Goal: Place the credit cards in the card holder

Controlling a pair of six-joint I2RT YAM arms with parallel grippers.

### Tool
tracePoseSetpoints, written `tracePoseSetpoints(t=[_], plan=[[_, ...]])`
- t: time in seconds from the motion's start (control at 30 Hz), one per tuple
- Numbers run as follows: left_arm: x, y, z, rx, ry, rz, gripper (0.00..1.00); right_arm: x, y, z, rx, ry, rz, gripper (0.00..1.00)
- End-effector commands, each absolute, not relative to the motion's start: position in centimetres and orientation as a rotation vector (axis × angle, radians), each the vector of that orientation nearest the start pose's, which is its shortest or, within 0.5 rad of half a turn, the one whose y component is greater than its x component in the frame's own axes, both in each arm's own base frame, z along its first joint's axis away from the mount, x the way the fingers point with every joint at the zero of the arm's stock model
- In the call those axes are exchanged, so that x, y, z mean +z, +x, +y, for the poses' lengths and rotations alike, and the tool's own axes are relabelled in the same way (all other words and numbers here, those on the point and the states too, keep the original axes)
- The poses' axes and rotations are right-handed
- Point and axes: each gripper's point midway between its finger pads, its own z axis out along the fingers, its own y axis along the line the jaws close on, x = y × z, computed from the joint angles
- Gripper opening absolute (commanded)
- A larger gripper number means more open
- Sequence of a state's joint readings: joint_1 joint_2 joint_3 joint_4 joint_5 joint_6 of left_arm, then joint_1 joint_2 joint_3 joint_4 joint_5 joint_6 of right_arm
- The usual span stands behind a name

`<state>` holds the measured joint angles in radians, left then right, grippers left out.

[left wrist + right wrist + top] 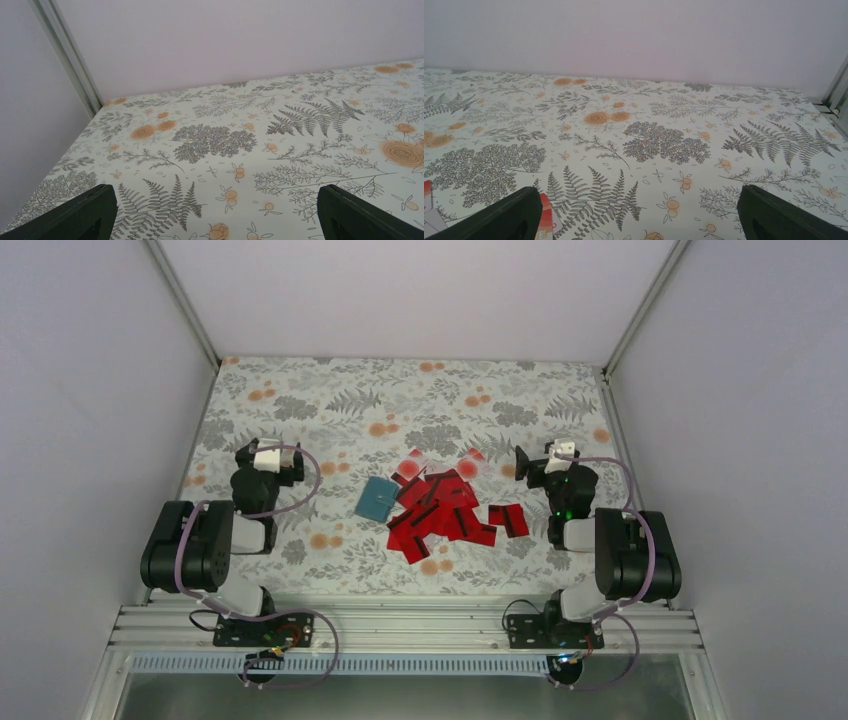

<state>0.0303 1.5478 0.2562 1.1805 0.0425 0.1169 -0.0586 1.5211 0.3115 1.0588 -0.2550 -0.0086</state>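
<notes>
Several bright-red credit cards with black stripes lie in a loose overlapping pile at the table's middle. The teal card holder lies flat at the pile's left edge. My left gripper is open and empty, left of the holder; its wrist view shows only the bare floral cloth between its fingers. My right gripper is open and empty, right of the pile. Edges of two cards show at the lower left of the right wrist view, by the left finger.
The floral tablecloth covers the table. White walls with metal corner posts close in the left, back and right sides. A metal rail at the near edge carries both arm bases.
</notes>
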Motion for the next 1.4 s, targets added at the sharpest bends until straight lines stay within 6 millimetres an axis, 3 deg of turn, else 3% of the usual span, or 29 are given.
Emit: tracePoseSetpoints(t=[0.0, 0.43, 0.6, 0.67, 0.77, 0.87, 0.97, 1.07, 1.17, 1.27, 1.37], plan=[[13.9, 38.3, 0.0, 0.056, 0.124, 1.641, 1.00, 14.6, 39.1, 1.9, 0.150, -0.150, 1.661, 0.99], [13.8, 38.4, 0.3, 0.059, 0.108, 1.654, 1.00, 14.6, 39.2, 1.8, 0.149, -0.149, 1.663, 0.99], [15.0, 41.5, 2.1, 0.097, -0.018, 1.797, 1.00, 15.3, 40.4, 1.0, 0.126, -0.099, 1.702, 0.99], [16.5, 41.8, 1.6, 0.074, 0.010, 1.788, 1.00, 15.9, 41.0, 0.5, 0.109, -0.069, 1.736, 0.99], [19.0, 41.7, 1.7, 0.050, -0.025, 1.767, 1.00, 17.5, 41.3, -0.6, 0.073, 0.007, 1.764, 0.99], [20.3, 42.6, 1.7, 0.013, -0.071, 1.855, 1.00, 18.7, 41.6, -1.2, 0.071, 0.070, 1.827, 0.99], [21.7, 42.9, 2.5, -0.026, -0.216, 1.927, 1.00, 22.1, 41.8, -1.3, 0.114, 0.129, 1.789, 0.99], [24.1, 42.9, 4.6, 0.023, -0.413, 1.947, 1.00, 25.9, 41.9, -2.7, 0.172, 0.321, 1.749, 0.99], [25.7, 42.2, 5.8, 0.035, -0.524, 1.960, 1.00, 28.7, 42.7, -0.9, 0.289, 0.209, 1.806, 0.99], [27.1, 42.0, 4.1, -0.096, -0.501, 1.973, 1.00, 29.0, 43.8, 0.0, 0.340, 0.185, 1.914, 0.99], [27.2, 41.9, 1.3, -0.261, -0.442, 2.051, 1.00, 28.8, 43.7, 0.3, 0.367, 0.194, 2.002, 0.99]])
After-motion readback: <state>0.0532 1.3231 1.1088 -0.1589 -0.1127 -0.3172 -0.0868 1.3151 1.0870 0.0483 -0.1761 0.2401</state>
